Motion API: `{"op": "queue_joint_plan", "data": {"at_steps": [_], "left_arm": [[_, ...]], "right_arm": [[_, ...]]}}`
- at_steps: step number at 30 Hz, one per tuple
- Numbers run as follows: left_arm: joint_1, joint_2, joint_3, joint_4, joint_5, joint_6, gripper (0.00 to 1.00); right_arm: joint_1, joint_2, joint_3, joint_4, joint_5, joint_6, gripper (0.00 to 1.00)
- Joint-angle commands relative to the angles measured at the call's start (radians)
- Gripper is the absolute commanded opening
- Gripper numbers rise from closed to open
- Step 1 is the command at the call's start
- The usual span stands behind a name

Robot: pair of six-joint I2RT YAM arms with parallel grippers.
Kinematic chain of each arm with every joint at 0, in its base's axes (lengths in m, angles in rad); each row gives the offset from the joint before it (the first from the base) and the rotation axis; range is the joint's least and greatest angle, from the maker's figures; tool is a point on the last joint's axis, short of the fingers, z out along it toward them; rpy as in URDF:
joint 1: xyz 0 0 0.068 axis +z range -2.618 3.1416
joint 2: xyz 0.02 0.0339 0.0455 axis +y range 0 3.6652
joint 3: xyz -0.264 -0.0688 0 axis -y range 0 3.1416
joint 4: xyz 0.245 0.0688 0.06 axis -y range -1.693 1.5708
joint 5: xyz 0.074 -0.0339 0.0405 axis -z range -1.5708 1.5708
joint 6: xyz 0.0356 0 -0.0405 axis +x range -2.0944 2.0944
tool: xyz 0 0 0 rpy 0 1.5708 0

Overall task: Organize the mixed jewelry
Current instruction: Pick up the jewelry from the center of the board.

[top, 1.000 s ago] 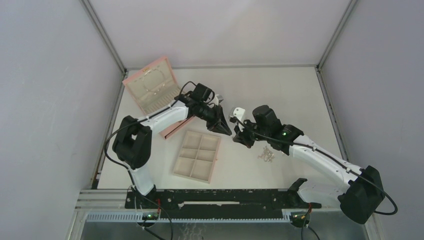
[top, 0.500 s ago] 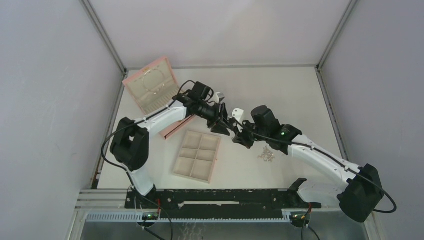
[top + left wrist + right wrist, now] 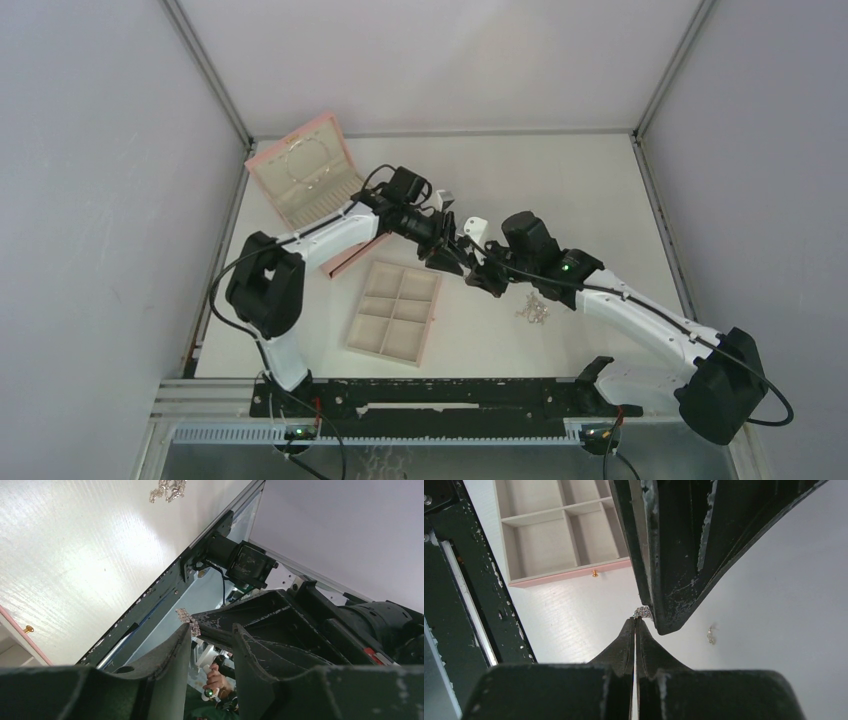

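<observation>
My right gripper (image 3: 635,621) is shut on a small sparkly silver piece (image 3: 642,612) pinched at its fingertips, held above the table. In the top view it (image 3: 483,274) meets my left gripper (image 3: 456,256) mid-table. My left gripper (image 3: 212,630) is open. Its fingers (image 3: 664,555) come down right beside the held piece (image 3: 189,621), and I cannot tell whether they touch it. A cluster of silver jewelry (image 3: 533,310) lies on the table under the right arm; it also shows in the left wrist view (image 3: 167,489). One loose silver piece (image 3: 711,635) lies apart.
The beige six-compartment tray (image 3: 432,322) with a pink front and gold knob (image 3: 595,573) lies left of the grippers. The open pink box (image 3: 305,178) stands at the back left. The black rail (image 3: 430,392) runs along the near edge.
My left gripper has stayed close to the right gripper and opened its fingers at the held piece. The right gripper has barely moved.
</observation>
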Motion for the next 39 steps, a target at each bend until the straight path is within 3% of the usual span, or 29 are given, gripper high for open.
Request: {"op": "queue_joint_plan", "data": {"at_steps": [1,20,30,39], "left_arm": [[-0.015,0.009,0.016,-0.006,0.022,0.024,0.41],[-0.022,0.050,0.000,-0.023,0.011,0.050,0.36],[-0.027,0.068,0.002,-0.011,0.030,0.042,0.29],[-0.026,0.061,0.002,0.006,0.030,0.023,0.14]], "right_arm": [[0.010,0.006,0.017,0.017,0.003,-0.015,0.00],[0.015,0.005,0.022,0.019,0.006,-0.021,0.00],[0.015,0.008,0.022,0.018,0.008,-0.020,0.00],[0.015,0.013,0.022,0.015,0.008,-0.019,0.00]]}}
